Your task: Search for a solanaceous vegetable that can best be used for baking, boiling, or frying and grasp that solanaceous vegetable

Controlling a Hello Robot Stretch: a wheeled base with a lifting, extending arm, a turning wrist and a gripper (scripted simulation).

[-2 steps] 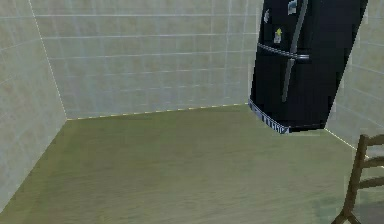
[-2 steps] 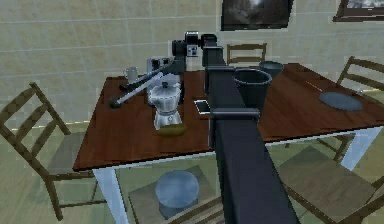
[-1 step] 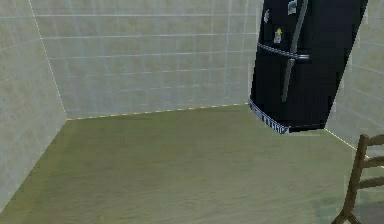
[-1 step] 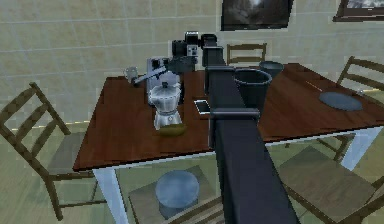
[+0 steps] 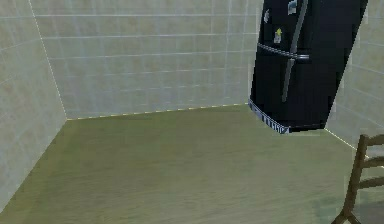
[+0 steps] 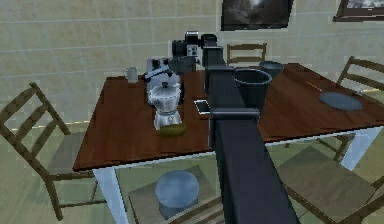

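On the worktop [image 6: 120, 125], just left of the arm [image 6: 240, 150], you had a small yellow-brown lump [image 6: 173, 128] lying at the near foot of a silver pot [image 6: 165, 98]. At the arm's far end, the jaws sat among dark appliances [image 6: 188, 48], and you could not tell whether they held anything.

table [image 6: 120, 130] left part bare; kettle [image 6: 165, 98], dark pot [image 6: 252, 84] flank arm [image 6: 236, 135]

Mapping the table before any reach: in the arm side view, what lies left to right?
Slatted wooden chair, small grey mug, silver metal coffee pot, dark cylindrical pot, flat blue-grey plate.
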